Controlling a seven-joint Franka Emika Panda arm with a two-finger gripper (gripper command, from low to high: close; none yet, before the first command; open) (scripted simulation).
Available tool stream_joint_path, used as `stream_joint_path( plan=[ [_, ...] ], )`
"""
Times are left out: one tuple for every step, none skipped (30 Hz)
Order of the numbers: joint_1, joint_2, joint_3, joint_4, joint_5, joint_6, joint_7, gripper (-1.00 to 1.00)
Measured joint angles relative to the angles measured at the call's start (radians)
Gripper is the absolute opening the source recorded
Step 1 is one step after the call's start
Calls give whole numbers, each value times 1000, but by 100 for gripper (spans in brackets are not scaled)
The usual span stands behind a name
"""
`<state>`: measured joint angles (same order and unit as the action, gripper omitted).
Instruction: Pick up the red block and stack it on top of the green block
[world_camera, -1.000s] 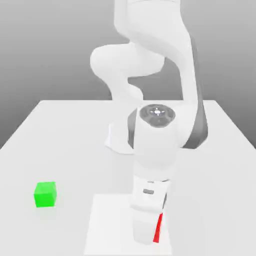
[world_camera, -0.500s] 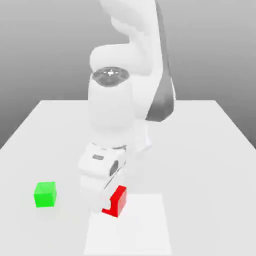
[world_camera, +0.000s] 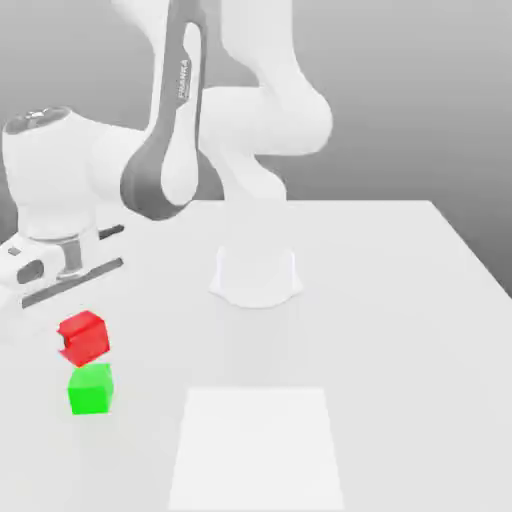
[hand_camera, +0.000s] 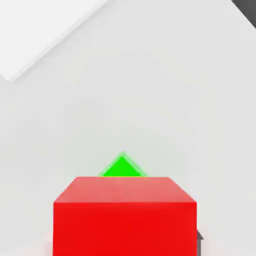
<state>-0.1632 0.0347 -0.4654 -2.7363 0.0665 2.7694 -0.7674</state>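
The red block (world_camera: 83, 338) hangs slightly tilted in the air, just above the green block (world_camera: 90, 389), which rests on the white table near the exterior view's left edge. My gripper (world_camera: 80, 330) reaches down from the white hand (world_camera: 55, 262) and is shut on the red block. In the hand view the red block (hand_camera: 125, 220) sits close to the camera, and a corner of the green block (hand_camera: 122, 167) peeks out from behind it. The fingers are mostly hidden by the red block.
A white square patch (world_camera: 255, 450) lies on the table's near middle, also seen in the hand view (hand_camera: 45, 30). The arm's round base (world_camera: 255, 275) stands mid-table. The table's left edge runs close to the blocks.
The arm swung from the white patch toward the exterior view's left, carrying the red block up off the table to a spot just over the green block.
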Motion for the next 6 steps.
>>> stream_joint_path(
  plan=[
    [-3, 21, 9, 1, 28, 18, -20, -100],
    [-8, 43, 19, 1, 57, 36, -41, -100],
    [-15, 66, 32, 2, 87, 54, -63, -100],
    [-25, 88, 46, 2, 117, 73, -84, -100],
    [-33, 106, 59, 2, 141, 88, -100, 100],
    [-33, 106, 59, 2, 141, 88, -100, 100]
  ],
)
